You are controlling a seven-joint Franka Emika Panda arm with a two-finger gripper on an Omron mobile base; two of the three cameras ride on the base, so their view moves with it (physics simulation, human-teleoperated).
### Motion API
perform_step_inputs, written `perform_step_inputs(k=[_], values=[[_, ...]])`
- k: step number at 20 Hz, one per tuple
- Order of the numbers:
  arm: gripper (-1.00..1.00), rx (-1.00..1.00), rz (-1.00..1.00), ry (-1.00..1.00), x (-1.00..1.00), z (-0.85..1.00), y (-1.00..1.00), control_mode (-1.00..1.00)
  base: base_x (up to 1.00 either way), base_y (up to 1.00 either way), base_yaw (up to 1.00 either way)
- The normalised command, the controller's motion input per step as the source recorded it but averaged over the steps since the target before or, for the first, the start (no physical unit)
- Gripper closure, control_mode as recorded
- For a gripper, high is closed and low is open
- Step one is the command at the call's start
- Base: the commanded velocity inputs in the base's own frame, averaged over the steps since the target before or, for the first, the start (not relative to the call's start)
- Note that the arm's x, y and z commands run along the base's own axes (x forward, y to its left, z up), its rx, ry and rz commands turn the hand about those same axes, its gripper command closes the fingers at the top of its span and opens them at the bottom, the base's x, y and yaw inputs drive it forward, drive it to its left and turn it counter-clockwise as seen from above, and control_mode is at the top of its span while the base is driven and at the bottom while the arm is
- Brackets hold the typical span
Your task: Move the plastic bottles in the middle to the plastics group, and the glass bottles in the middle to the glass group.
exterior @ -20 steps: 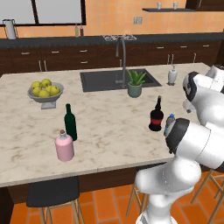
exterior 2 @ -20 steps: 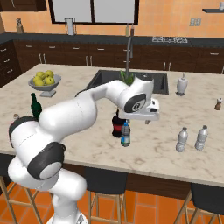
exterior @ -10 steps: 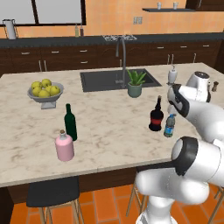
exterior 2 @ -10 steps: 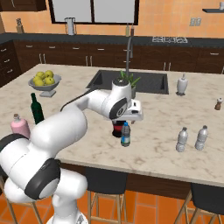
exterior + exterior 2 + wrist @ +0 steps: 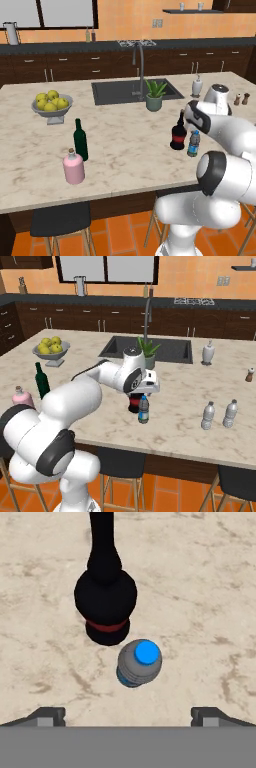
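The fingers (image 5: 128, 714) are being held wide apart and released, with nothing between them; their two dark tips are showing at the bottom of the hand view, and both are hanging above the desk (image 5: 210, 587). Directly below them, a small bottle with a blue cap (image 5: 139, 662) is being seen from above, standing upright on the marble. Just beside it, nearly touching, the black bottle (image 5: 105, 597) with a round body, long thin neck and red band is standing.

In the right base view the hand is being held over this pair, above the blue-labelled bottle (image 5: 143, 409), while the black bottle (image 5: 134, 404) is partly hidden behind it and under the white wrist. In the left base view the same two are standing side by side in the middle of the desk (image 5: 125, 145), the black bottle (image 5: 177, 134) to the left of the small one (image 5: 193, 144).

Farther out, two pale ribbed plastic bottles (image 5: 208, 415) are being kept together near the front edge on the right of the right base view, well apart from the middle pair. On the opposite side, the dark green bottle (image 5: 80, 140) and the pink bottle (image 5: 73, 167) are standing near each other. A bowl of yellow fruit (image 5: 51, 104), a potted plant (image 5: 154, 96) by the sink (image 5: 112, 92) and a white soap dispenser (image 5: 197, 86) are also resting on the desk
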Motion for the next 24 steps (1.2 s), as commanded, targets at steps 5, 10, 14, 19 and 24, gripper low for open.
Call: perform_step_inputs(k=[5,10,14,19,24], values=[[-1.00,0.00,0.00,0.00,0.14,-0.21,-0.02,-1.00,0.00,0.00,0.00],[-1.00,0.00,0.00,-0.02,0.27,-0.07,-0.02,-1.00,0.00,0.00,0.00],[-1.00,0.00,0.00,0.00,0.12,-0.05,-0.10,-1.00,0.00,0.00,0.00],[-1.00,0.00,0.00,0.00,0.00,-0.08,-0.14,-1.00,0.00,0.00,0.00],[-1.00,0.00,0.06,0.00,0.04,-0.25,0.00,-1.00,0.00,0.00,0.00]])
